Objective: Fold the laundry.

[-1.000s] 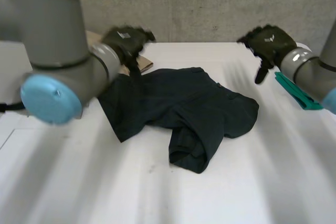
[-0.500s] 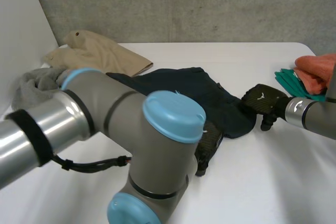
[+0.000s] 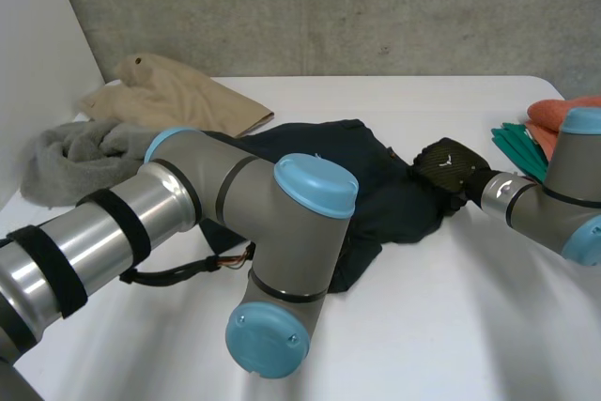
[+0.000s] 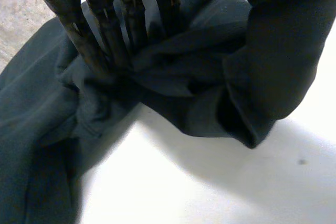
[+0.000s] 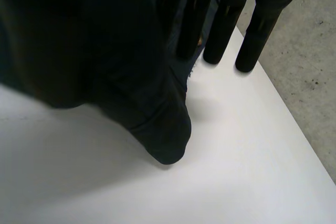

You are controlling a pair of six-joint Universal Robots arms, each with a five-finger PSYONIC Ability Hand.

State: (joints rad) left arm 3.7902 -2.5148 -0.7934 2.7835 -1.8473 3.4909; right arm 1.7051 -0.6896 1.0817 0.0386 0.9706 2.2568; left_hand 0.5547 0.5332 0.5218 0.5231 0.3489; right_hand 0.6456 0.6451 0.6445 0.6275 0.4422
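The dark garment (image 3: pixel 394 204) is laid crumpled at mid-desk (image 3: pixel 451 326). The left hand (image 4: pixel 77 30) is held with its fingers straight, and their tips are pressed into bunched folds. The right hand (image 3: pixel 449 168) is placed at the garment's right edge with its fingers extended and unclenched. Some fingertips are set over the cloth, others beside it.

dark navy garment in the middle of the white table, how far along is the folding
Nothing looks done: the dark navy garment lies crumpled, with no flat fold. In hand: the left hand presses straight fingers into its bunched folds, and the right hand is at its right edge. Left: spreading and folding it, then the tan garment and grey towel, both rumpled.
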